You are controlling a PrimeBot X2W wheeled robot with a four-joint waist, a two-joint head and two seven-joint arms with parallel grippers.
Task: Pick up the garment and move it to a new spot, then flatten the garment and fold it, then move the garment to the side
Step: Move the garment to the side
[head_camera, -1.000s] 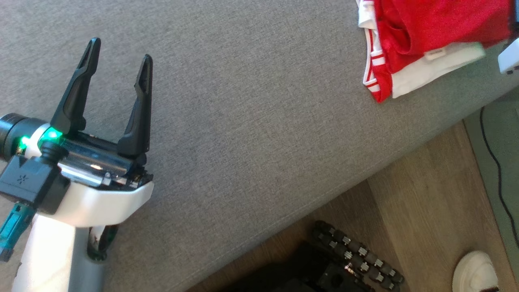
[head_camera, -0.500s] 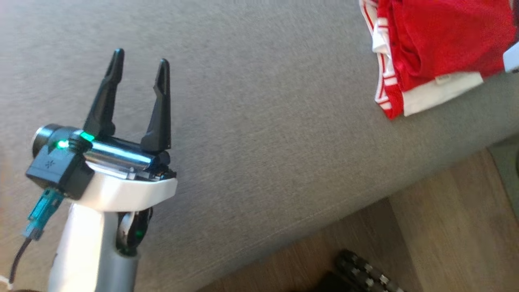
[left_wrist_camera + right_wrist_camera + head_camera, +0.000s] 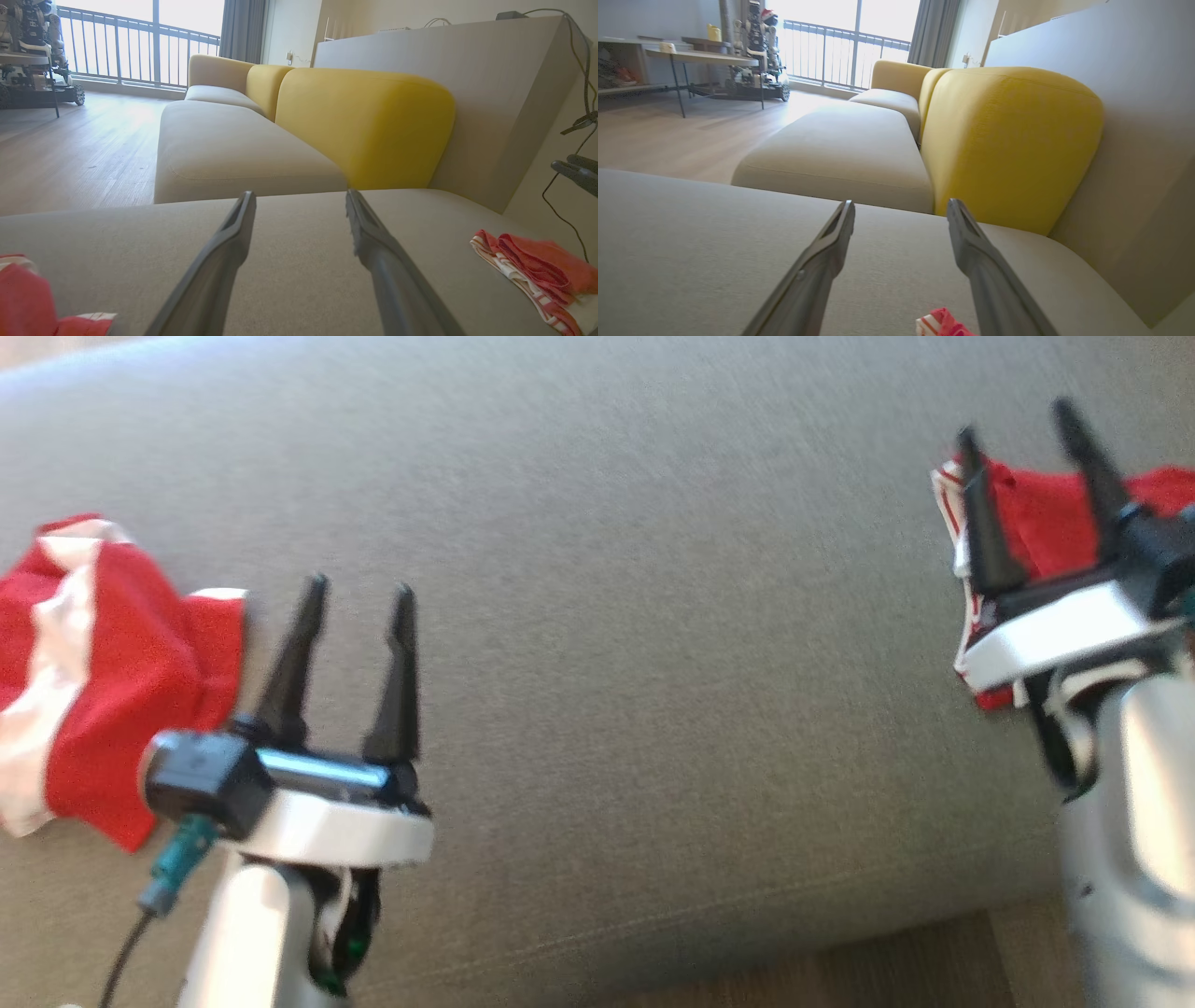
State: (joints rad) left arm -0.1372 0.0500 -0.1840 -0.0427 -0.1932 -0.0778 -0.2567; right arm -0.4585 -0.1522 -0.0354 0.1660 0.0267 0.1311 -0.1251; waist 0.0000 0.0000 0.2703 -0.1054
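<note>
A crumpled red and white garment (image 3: 103, 663) lies on the grey sofa seat (image 3: 653, 616) at the left; its edge is also in the left wrist view (image 3: 23, 298). My left gripper (image 3: 360, 586) stands open just right of it, empty and above the seat (image 3: 300, 196). A second red and white garment (image 3: 1036, 513) lies folded at the right (image 3: 537, 270). My right gripper (image 3: 1013, 420) is open over it, holding nothing. In the right wrist view a corner of that garment (image 3: 941, 326) peeks between the open fingers of the right gripper (image 3: 901, 205).
A yellow cushion (image 3: 369, 126) and a grey partition (image 3: 490, 102) rise behind the seat. Further beige sofa sections (image 3: 840, 149) stretch away. The seat's front edge drops to wooden floor (image 3: 840, 980). Cables (image 3: 574, 140) hang at the far right.
The head camera has swung left and the picture is blurred. The crumpled garment at the left and my right gripper have come into the picture. The folded garment stays at the right.
</note>
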